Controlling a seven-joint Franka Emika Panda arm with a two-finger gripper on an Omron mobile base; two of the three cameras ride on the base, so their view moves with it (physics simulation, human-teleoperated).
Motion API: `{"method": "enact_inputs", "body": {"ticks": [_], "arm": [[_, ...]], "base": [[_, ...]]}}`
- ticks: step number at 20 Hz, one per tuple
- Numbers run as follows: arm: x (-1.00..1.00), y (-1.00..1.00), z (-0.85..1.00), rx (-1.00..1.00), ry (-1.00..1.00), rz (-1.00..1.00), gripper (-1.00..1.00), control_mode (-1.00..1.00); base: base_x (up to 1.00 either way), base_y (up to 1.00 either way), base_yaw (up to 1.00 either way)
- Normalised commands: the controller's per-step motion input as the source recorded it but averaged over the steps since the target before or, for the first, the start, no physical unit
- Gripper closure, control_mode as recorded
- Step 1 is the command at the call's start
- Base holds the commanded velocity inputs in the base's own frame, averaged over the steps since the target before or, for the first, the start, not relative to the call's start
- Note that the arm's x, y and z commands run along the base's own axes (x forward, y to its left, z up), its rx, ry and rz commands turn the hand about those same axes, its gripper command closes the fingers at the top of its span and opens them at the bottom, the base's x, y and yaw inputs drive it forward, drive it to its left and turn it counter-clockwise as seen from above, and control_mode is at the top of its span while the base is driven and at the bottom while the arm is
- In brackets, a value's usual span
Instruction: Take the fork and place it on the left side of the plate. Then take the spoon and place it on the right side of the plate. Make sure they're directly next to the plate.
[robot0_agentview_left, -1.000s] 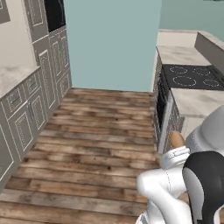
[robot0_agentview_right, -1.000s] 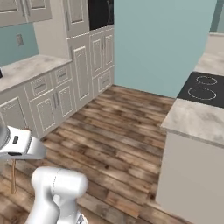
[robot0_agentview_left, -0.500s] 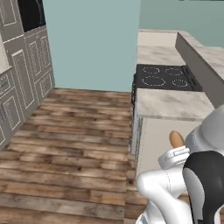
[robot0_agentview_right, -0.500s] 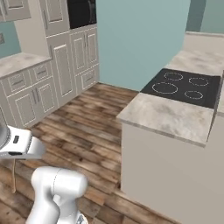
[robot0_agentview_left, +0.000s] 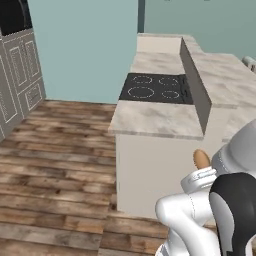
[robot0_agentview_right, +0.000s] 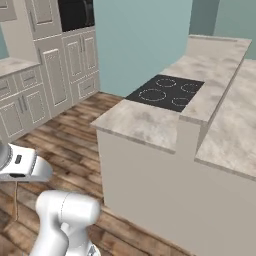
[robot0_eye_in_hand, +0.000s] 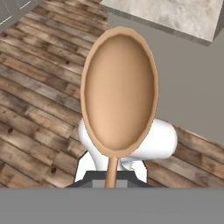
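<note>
You have the spoon (robot0_eye_in_hand: 119, 94) in the grip of the gripper (robot0_eye_in_hand: 112, 177). In the hand view, the orange-brown bowl of the spoon stands directly above the hand, with its hollow face turned toward the camera. The thin handle runs down from the bowl and disappears between the fingers, which are pressed together on it. The fingertips themselves are hidden by the lower edge of that view.

In the left base view, the rounded tip of the spoon (robot0_agentview_left: 201, 159) rises just above the white wrist at the lower right. It is held in front of the pale side wall of the kitchen island (robot0_agentview_left: 150, 170).

Note the surroundings. The island carries a marbled grey countertop (robot0_agentview_left: 160, 117) with a black cooktop (robot0_agentview_left: 157, 88) set into it; a raised ledge (robot0_agentview_left: 197, 80) runs along the right side of the cooktop. In the right base view, the same countertop (robot0_agentview_right: 145, 122) and cooktop (robot0_agentview_right: 167, 92) lie ahead of the arm, and white cabinets (robot0_agentview_right: 55, 70) stand along the left wall. A dark built-in oven (robot0_agentview_right: 75, 12) sits above them. The floor (robot0_agentview_left: 55, 165) is dark wooden planking. A teal wall (robot0_agentview_left: 85, 50) closes the far end of the room.
</note>
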Motion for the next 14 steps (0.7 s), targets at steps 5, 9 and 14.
{"method": "enact_inputs", "body": {"ticks": [5,9,14], "arm": [[0.0,0.0,0.0,0.0,0.0,0.0,1.0,1.0],[0.0,0.0,0.0,0.0,0.0,0.0,1.0,1.0],[0.0,0.0,0.0,0.0,0.0,0.0,1.0,1.0]], "base": [[0.02,-1.0,0.04],[0.02,-1.0,0.07],[0.09,-1.0,0.08]]}}
